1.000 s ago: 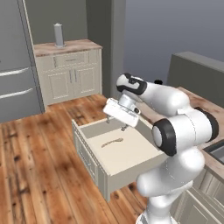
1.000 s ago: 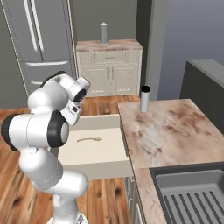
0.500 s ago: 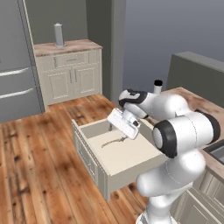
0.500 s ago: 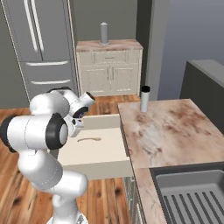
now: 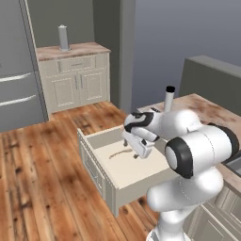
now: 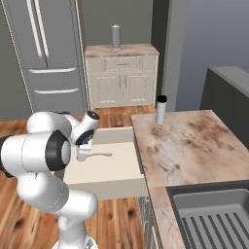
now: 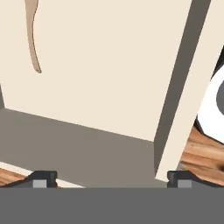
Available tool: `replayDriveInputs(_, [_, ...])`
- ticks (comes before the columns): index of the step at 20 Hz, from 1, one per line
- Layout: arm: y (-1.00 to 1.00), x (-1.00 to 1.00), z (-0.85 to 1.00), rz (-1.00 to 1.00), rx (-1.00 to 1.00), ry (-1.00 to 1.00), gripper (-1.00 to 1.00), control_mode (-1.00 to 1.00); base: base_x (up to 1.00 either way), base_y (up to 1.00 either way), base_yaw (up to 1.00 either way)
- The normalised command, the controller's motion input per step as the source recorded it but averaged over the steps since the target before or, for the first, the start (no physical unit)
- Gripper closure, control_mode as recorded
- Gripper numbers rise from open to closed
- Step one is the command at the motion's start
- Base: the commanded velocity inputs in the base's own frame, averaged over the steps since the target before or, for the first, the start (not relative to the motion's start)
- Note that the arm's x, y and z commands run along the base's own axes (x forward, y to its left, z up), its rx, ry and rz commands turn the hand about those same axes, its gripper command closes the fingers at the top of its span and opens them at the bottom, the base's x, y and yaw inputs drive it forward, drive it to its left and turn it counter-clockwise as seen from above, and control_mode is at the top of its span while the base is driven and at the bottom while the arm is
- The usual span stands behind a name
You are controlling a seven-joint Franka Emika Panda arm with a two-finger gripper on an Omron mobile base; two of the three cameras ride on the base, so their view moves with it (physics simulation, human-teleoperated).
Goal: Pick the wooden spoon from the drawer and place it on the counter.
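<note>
The drawer [image 5: 134, 175] stands pulled out, pale beige inside. On its floor lies the wooden spoon [image 5: 119, 154], thin and light brown, toward the back. My gripper [image 5: 137, 154] is above the drawer, higher than the spoon and not touching it. From the right base view the spoon [image 6: 100, 154] lies just right of the gripper [image 6: 80, 156]. The hand view has the spoon's handle [image 7: 32, 41] at the upper left over the drawer floor [image 7: 109, 65], with the gripper [image 7: 111, 178] open, its tips wide apart and nothing between them. The counter [image 6: 189, 146] is the mottled stone slab right of the drawer.
A grey cylinder with a black cap [image 6: 161, 110] stands at the counter's far corner. A sink [image 6: 214, 214] is sunk into the counter's near end. A far cabinet [image 5: 73, 77] carries an all-grey cylinder [image 5: 62, 37], beside a grey fridge [image 5: 16, 75]. Wooden floor surrounds the drawer.
The arm has swung down and the hand has dropped from above the drawer's back edge, but is still above the drawer. The spoon has not moved.
</note>
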Motion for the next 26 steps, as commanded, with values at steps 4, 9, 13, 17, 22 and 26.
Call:
replayDriveInputs(4, [-0.49,0.29,-0.17,-0.02,-0.21,0.0,-1.0,-1.0,0.0,0.0,0.0])
replayDriveInputs(9, [-0.24,0.53,0.0,0.02,-0.11,0.0,-1.0,-1.0,0.0,0.0,0.0])
replayDriveInputs(13, [-0.01,0.57,-0.09,0.05,-0.07,0.0,-1.0,-1.0,0.0,0.0,0.0])
replayDriveInputs(17, [0.0,0.5,-0.39,0.07,-0.07,-0.01,-1.0,-1.0,0.0,0.0,0.0])
replayDriveInputs(22, [0.0,0.41,-0.58,0.05,-0.06,-0.06,-1.0,-1.0,0.0,0.0,0.0])
replayDriveInputs(26, [0.01,0.31,-0.56,0.04,-0.02,-0.1,-1.0,-1.0,0.0,0.0,0.0])
